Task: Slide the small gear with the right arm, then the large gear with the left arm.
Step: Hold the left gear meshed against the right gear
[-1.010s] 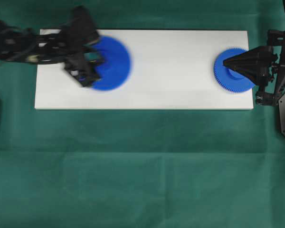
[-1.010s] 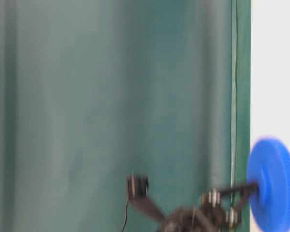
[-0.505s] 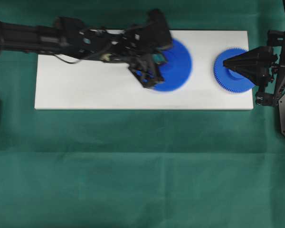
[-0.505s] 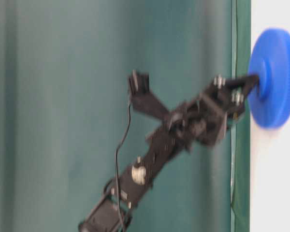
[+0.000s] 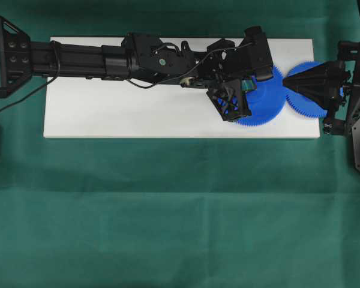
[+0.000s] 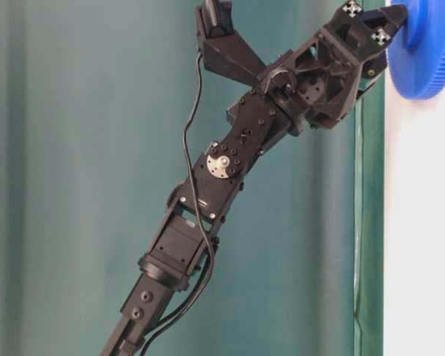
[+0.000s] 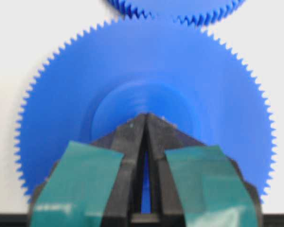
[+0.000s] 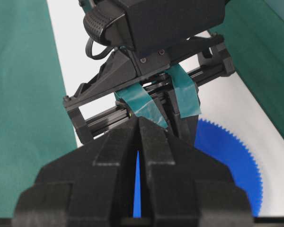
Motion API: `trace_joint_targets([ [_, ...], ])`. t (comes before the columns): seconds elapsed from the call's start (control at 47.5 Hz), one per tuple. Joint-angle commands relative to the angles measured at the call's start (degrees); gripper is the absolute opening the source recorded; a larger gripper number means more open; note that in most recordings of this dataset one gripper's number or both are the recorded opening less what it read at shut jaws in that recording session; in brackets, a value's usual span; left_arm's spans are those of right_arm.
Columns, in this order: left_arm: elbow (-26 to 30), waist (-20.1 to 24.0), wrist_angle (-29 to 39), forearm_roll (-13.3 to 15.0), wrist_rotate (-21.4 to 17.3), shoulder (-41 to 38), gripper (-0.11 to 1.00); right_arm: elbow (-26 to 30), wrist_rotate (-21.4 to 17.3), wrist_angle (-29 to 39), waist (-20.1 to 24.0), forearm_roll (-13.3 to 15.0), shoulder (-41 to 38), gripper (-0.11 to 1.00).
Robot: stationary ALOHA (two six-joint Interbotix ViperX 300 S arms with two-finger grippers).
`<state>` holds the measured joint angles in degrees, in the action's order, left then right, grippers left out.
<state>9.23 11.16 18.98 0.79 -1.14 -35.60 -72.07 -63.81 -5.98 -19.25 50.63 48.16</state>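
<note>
White board (image 5: 138,117) on green cloth (image 5: 168,210) carries two touching gears.

Your left arm (image 5: 108,57) has stretched far across the white board (image 5: 138,114), carrying the large gear (image 5: 261,102) from the board's left end to the right of the frame. Its teeth now meet the small gear (image 5: 305,105), previously well apart.

Left arm (image 6: 230,159) stretched out full against green backdrop (image 6: 74,148), cable looping along its links. Its tip meets the hub of the large gear (image 6: 423,52), lying flat on white table (image 6: 423,237).
</note>
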Motion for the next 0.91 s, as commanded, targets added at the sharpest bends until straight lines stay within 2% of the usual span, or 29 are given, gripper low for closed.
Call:
trace_joint_targets([
  [0.0, 0.0, -0.4, 0.8, 0.0, -0.1, 1.1, 0.00, 0.4, 0.1, -0.4, 0.0, 0.1, 0.4, 0.50],
  [0.61, -2.0, 0.1, 0.9, 0.0, -0.1, 1.9, 0.00, 0.0, -0.1, -0.4, 0.0, 0.1, 0.8, 0.50],
  [0.758, -4.5, 0.7, 1.0, 0.0, 0.1, 3.4, 0.00, 0.0, -0.1, -0.4, 0.0, 0.0, 0.8, 0.50],
  [0.884, -9.5, 1.6, 0.8, 0.0, 0.3, 6.1, 0.00, 0.0, -0.1, -0.4, 0.0, 0.1, 0.8, 0.50],
])
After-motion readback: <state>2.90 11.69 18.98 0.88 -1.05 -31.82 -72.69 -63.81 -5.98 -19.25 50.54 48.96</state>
